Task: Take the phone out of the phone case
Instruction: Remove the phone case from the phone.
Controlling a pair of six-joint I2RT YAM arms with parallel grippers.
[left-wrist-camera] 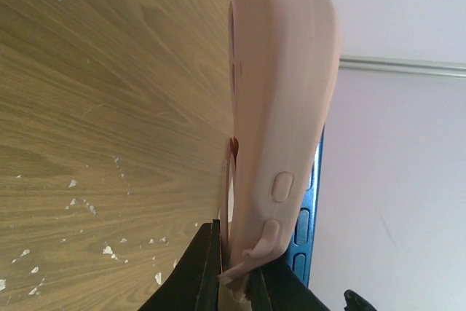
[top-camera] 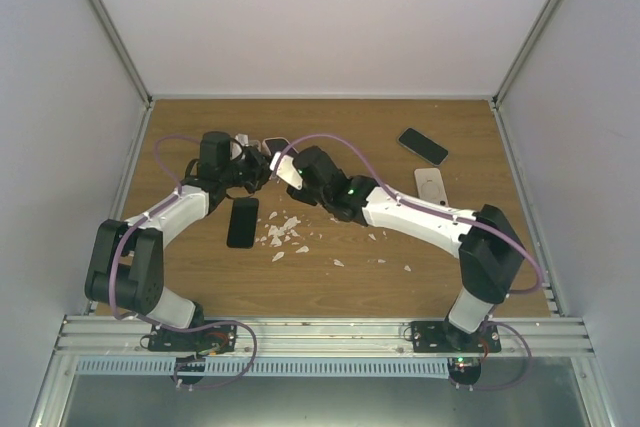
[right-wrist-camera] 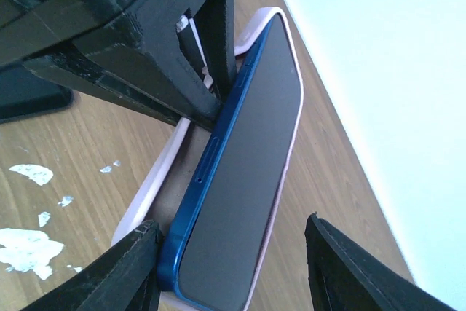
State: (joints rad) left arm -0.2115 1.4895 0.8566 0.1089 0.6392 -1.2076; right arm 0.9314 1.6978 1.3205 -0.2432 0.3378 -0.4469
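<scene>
Phone, in the right wrist view, looks about half out: its blue long edge stands clear of the pink phone case, while the far edge sits in the rim. The right gripper straddles its lower end, fingers apart (not clamped).

Left wrist view: the left gripper pinches the case's lip.

Top view: both meet above the table, mid-left. Pulling free remains. No writing is readable anywhere.

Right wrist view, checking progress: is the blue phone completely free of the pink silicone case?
No: the blue phone has one long edge lifted, but its other edge sits inside the rim of the pink silicone case.
</scene>
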